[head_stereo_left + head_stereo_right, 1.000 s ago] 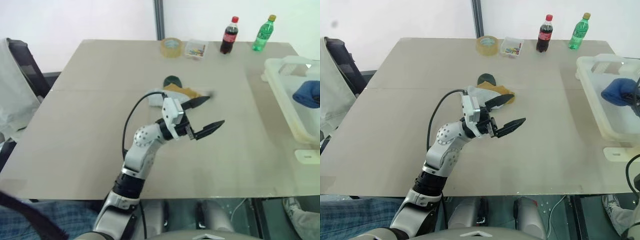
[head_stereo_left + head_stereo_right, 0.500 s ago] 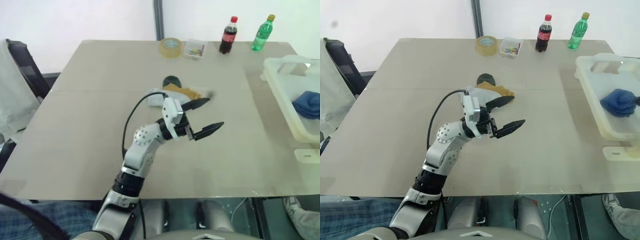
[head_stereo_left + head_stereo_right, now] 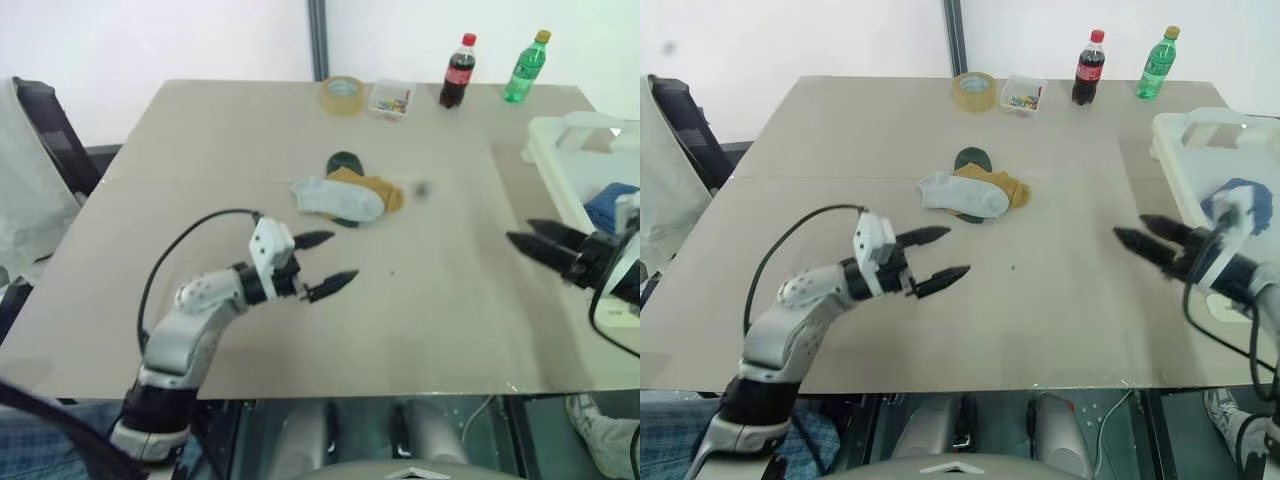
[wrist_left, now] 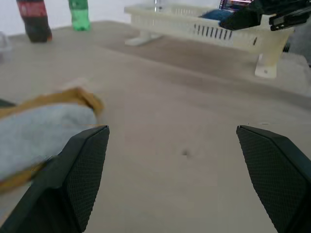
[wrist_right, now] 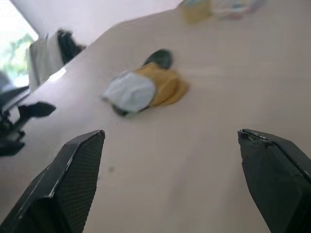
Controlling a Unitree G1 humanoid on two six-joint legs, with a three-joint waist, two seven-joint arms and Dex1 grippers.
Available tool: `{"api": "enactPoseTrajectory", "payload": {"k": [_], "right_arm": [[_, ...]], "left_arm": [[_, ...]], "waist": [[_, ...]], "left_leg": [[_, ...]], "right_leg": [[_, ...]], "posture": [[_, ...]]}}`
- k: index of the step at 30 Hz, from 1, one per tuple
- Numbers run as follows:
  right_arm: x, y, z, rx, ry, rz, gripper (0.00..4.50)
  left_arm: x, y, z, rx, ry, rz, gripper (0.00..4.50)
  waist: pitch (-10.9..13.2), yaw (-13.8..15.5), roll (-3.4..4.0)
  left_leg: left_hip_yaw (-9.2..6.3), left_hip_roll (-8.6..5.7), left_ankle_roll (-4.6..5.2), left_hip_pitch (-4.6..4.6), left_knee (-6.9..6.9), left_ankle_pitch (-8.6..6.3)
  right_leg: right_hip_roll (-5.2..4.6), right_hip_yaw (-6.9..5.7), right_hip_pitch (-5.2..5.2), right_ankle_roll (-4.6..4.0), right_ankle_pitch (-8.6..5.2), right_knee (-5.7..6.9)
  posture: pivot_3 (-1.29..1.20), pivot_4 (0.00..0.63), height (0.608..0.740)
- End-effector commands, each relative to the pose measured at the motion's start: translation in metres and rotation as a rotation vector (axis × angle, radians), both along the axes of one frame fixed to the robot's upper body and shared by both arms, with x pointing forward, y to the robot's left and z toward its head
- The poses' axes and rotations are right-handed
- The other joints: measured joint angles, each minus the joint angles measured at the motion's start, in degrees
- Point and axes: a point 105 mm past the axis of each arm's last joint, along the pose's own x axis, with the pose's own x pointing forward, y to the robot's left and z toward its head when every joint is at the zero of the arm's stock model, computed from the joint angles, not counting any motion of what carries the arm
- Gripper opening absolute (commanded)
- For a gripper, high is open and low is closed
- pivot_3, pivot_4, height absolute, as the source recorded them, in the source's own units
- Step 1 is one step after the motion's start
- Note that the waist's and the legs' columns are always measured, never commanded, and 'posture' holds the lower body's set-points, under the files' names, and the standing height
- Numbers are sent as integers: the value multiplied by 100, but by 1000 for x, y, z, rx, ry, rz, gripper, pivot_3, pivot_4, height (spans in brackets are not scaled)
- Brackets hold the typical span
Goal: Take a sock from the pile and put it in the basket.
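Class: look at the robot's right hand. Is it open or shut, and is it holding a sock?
Open and empty. The right hand has its two black fingers spread apart above the table, with nothing between them.

The two head views look forward and down from above the near edge of the wide beige rectangular table [image 3: 200, 140], taking in its whole top. The left wrist view sits low and close over the tabletop, facing across it toward the cream-white slatted plastic basket [image 4: 204, 24]. The right wrist view, equally low, faces the opposite way. Both wrist views share the small heap of grey, mustard and dark green socks [image 5: 146, 87].
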Motion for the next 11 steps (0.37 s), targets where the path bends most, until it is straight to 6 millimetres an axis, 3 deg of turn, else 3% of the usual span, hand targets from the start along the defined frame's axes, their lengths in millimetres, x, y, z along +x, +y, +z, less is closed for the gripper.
{"api": "enactPoseTrajectory", "payload": {"k": [1,6,11], "right_arm": [[-19,13,-31,-79,-48,139,4464],[-34,-17,-48,-42,-45,150,4464],[-42,-41,-60,-152,-1,174,4464]], "left_arm": [[-23,9,1,2,10,56,4500],[-49,26,-17,12,85,262,4500],[-80,30,-26,41,150,314,4500]], "waist": [[-3,22,-15],[7,35,-3],[6,27,-3]], "left_leg": [[-1,1,-1,0,0,0],[3,-3,16,6,6,-10],[4,6,16,19,18,-10]], "right_leg": [[-2,2,0,3,-2,-2],[-21,3,2,1,-3,5],[-32,16,6,-25,-15,19]], "posture": [[0,150,735],[0,150,735],[0,150,735]]}}
